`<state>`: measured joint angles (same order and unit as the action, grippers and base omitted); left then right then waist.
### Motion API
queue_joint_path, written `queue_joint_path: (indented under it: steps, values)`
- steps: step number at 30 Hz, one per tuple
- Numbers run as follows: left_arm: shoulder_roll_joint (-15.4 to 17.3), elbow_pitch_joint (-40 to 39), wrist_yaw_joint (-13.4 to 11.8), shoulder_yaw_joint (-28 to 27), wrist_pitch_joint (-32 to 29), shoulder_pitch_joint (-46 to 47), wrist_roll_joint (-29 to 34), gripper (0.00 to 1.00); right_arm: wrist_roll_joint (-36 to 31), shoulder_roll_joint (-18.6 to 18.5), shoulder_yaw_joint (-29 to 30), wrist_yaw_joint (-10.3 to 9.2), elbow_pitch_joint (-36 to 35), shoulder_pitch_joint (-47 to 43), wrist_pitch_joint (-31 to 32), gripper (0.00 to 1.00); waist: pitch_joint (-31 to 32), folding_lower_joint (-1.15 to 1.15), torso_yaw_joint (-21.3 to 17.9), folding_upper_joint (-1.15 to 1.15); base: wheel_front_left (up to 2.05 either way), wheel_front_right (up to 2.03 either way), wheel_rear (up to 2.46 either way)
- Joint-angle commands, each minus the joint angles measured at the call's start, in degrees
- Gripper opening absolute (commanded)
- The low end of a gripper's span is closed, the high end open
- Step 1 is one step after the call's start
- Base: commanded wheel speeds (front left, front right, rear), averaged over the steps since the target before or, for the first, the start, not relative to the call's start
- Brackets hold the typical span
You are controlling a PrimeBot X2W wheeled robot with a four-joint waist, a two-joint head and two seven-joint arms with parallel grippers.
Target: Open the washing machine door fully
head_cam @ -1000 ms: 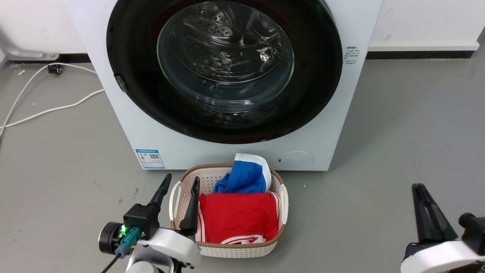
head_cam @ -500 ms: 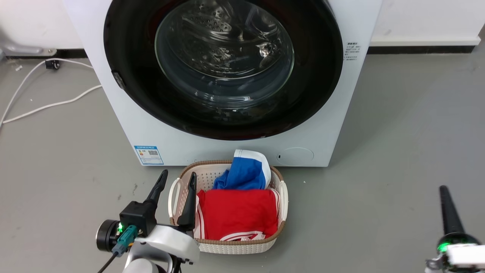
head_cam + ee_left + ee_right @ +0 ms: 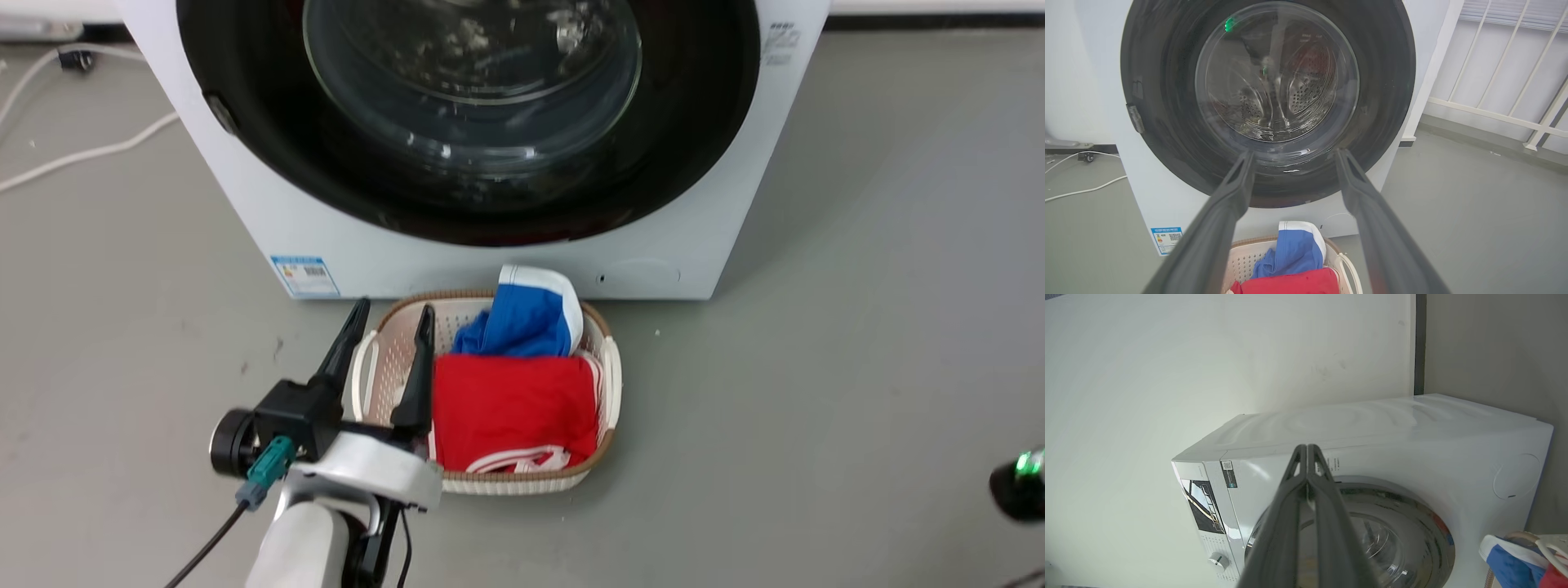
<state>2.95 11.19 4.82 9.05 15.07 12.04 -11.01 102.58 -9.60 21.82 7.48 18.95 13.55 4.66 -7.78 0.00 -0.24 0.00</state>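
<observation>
Door (image 3: 245,106) flush with washing machine (image 3: 457,265)

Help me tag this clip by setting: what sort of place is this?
Likely a laundry corner in a plain room or test lab: a big white front-loading washing machine with its round glossy black door shut, a white perforated plastic basket of red and blue clothes before it, on a grey floor.

Left gripper (image 3: 393,306): two long, tapering matt-black fingers (image 3: 343,355) on a black block housing (image 3: 294,411). Teal plug connector (image 3: 267,469), thin black cable (image 3: 204,549). Glossy white wrist shell (image 3: 375,472), pale forearm (image 3: 298,547). Right gripper (image 3: 1306,448): dark grey fingers. Black rounded knob (image 3: 1019,494) carries a green light (image 3: 1025,463).
</observation>
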Motion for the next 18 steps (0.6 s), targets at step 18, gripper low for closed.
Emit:
queue_joint_path:
  steps: [18]
  values:
    - [-0.1, -4.5, -2.7, 4.3, 0.1, 9.5, -1.8, 1.0, 7.3, -20.8, -20.2, 0.03, 18.5, 33.2, 15.5, 0.0, -15.7, 0.0, 4.5, 0.0, 0.0, 0.0, 0.0]
